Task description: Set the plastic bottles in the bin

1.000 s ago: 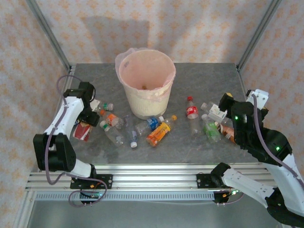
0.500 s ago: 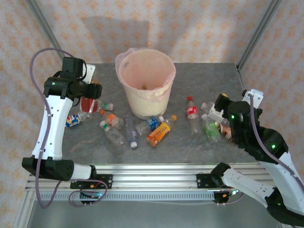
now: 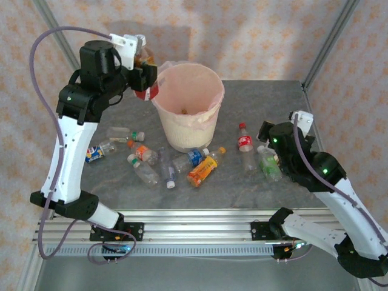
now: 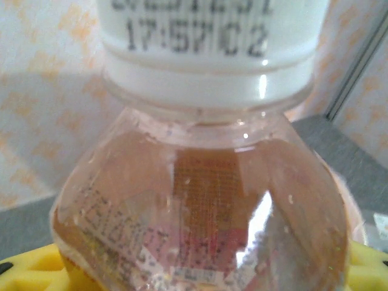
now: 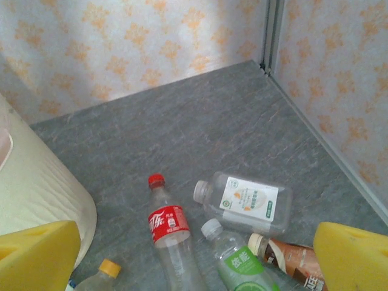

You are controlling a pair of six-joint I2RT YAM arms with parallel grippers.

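Bench [image 3: 260,97]: grey slab carrying all items.

Bin [image 3: 182,130]: stood just right of and below the left pincer [image 3: 142,76]. Cream wall, pink liner folded over the rim. It was placed mid-bench, presumably so either arm could reach it.

Left pincer: raised high and closed partway on the tea-coloured bottle [image 3: 145,63], gripping the body just below the shoulder. Its yellow pads [image 4: 24,276] showed at either side under the shoulder, with the cap end pointing back toward the wrist camera. The bottle hung at the near-left edge of the bin rim. I judged the height was chosen to clear the rim, so that release would drop the bottle inside. It looked not quite centred over the opening.

Right pincer [image 5: 194,257]: jaws fully apart and holding nothing, hovering high over the right-hand cluster. I judged it was lining up the next pick.

Loose bottles under the right pincer:
- cola bottle [image 5: 167,224] directly beneath, red cap and red label with white script, too small to read;
- squat clear bottle [image 5: 242,203] just beyond, white label with orange print;
- green-label bottle [image 5: 239,267], with pale Chinese characters and a lime picture;
- brown bottle [image 5: 291,260] beside the right pad.

More bottles lay below the left pincer, among them an orange bottle [image 3: 203,171] and a blue-label bottle [image 3: 94,151].

White cap [image 4: 212,54] of the held bottle: the print code read roughly "17:57 C2"; the line above it was cut off. The label text seen through the liquid was blurred and unreadable.
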